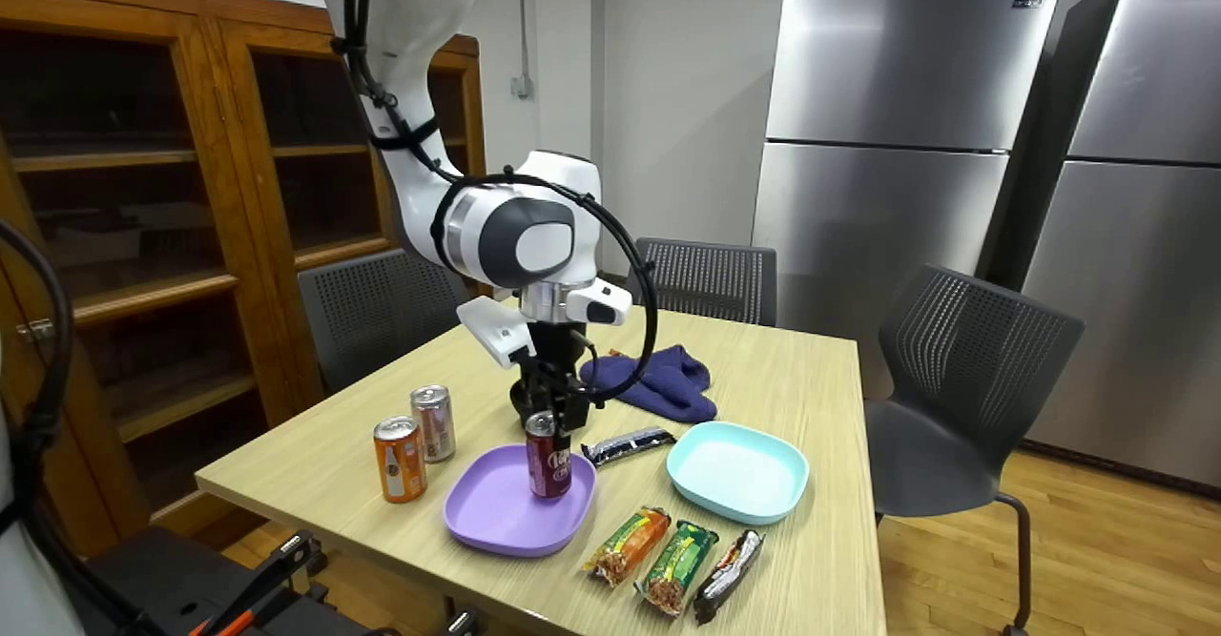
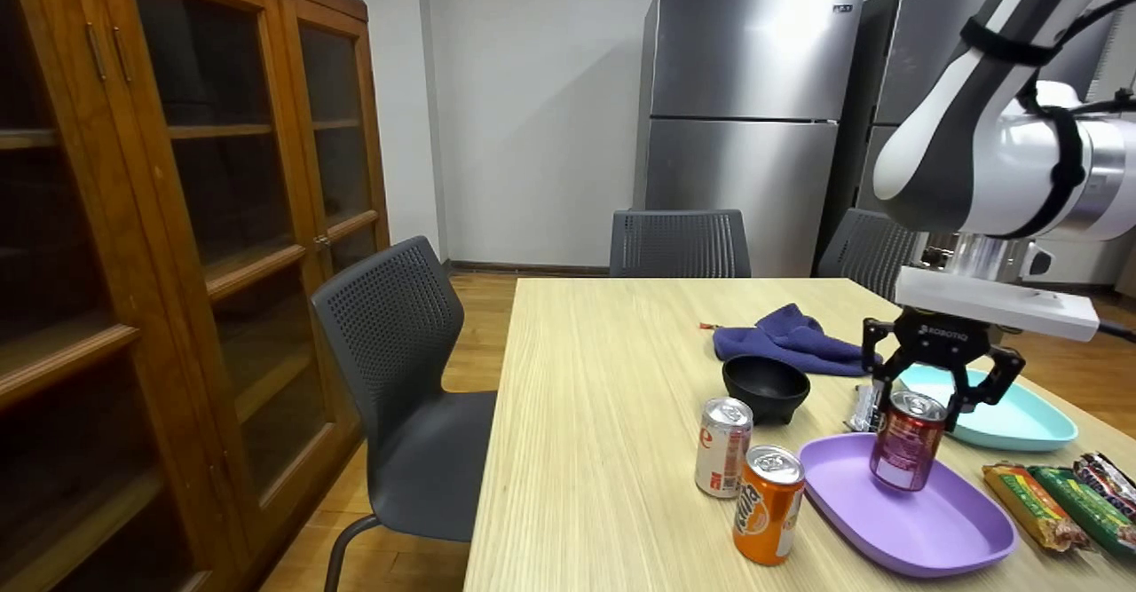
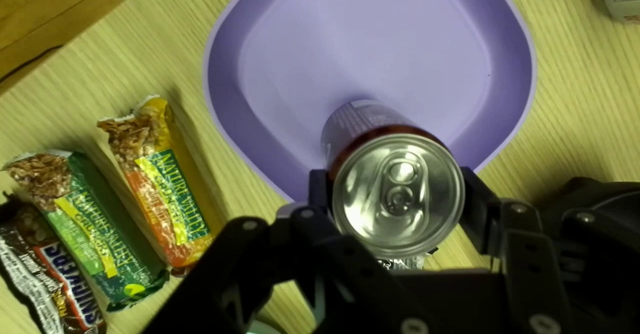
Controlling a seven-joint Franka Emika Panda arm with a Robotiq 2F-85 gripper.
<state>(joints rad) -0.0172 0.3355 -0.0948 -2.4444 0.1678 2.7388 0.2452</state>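
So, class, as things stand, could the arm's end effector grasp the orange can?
Probably not: the end effector looks closed on the dark red can, so it has no free grip, though nothing appears to cover the orange can.

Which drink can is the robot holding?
The dark red metal can, pinched by the black gripper; the orange metal can and silver metal can stand untouched.

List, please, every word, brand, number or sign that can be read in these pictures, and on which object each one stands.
"NATURE VALLEY": orange-yellow wrapper
"NATURE VALLEY": green wrapper
"SNICKERS": brown wrapper
"ROBOTIQ": end effector
"anta", first letter unclear: orange can
"e", in red: silver can
"Dr Pe", the rest unclear: dark red can
Too small or blurred: the fridge badges, the wrappers' small print. I can read no number.
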